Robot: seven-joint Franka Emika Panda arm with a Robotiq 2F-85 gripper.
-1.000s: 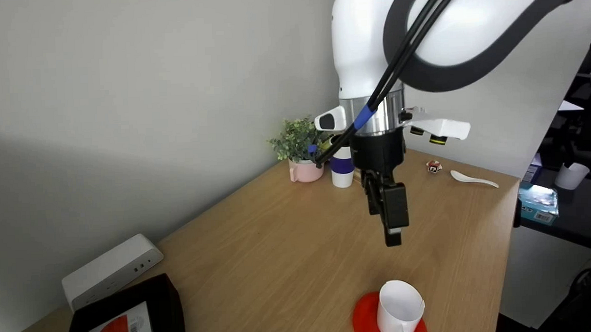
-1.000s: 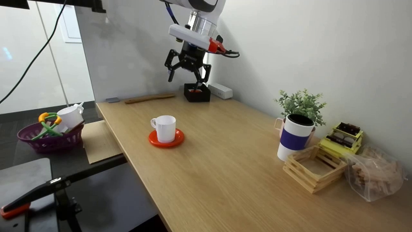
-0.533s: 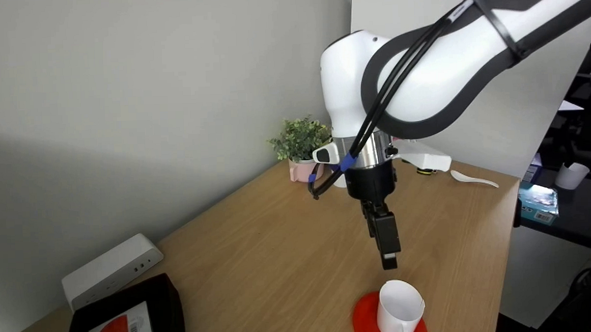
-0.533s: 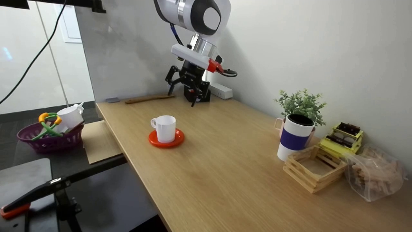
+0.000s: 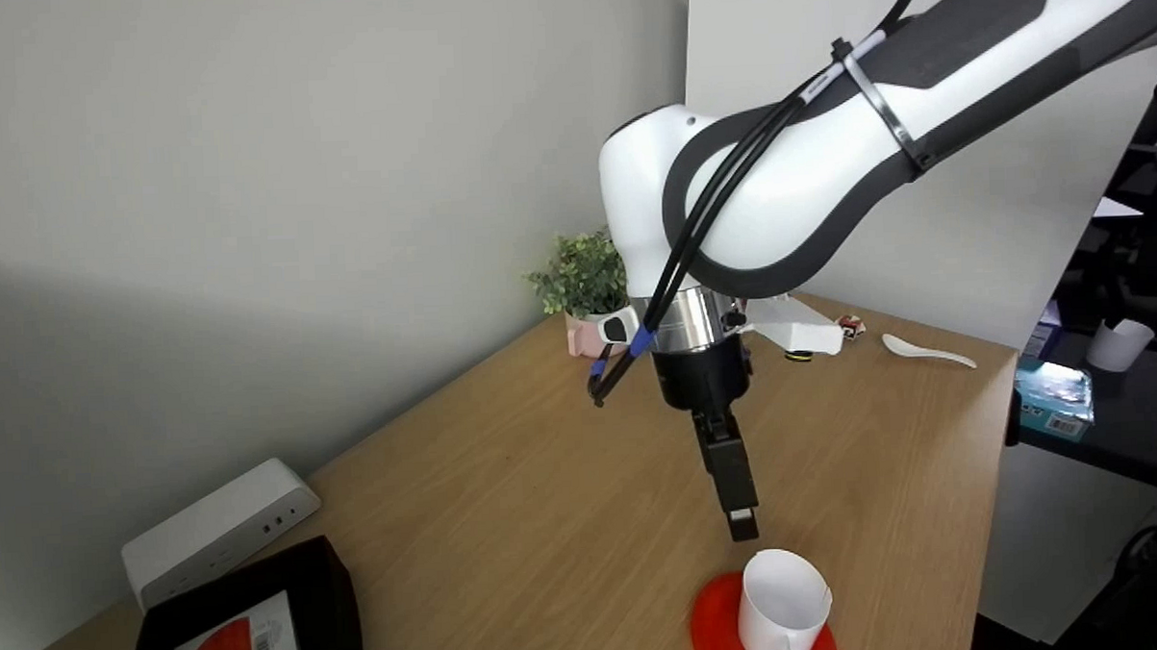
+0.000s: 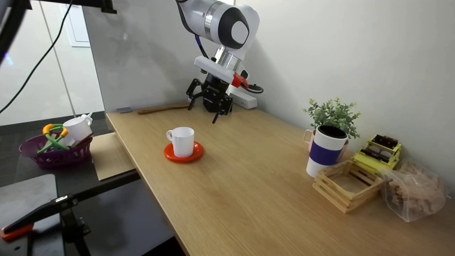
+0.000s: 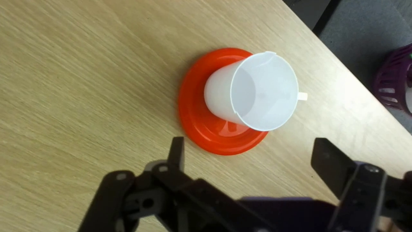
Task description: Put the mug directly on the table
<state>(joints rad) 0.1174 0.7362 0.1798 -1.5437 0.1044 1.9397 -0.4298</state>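
wood-grain tabletop [image 7: 80, 80] spreads under the gripper [image 7: 249, 143], whose fingers [image 7: 175, 151] are parted around nothing. at its twelve o'clock in the wrist view, the mug [image 7: 252, 91] stands apart, upright on a red saucer [image 7: 201, 120], handle [image 7: 302, 96] toward three; the tabletop's edge [image 7: 336, 61] passes at two. that saucer could hinder a low grasp.

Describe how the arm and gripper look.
The arm is white with dark grey panels, a silver collar and a red-ended white bar. Black cables with blue bands run along it. The gripper is black with two jointed fingers.
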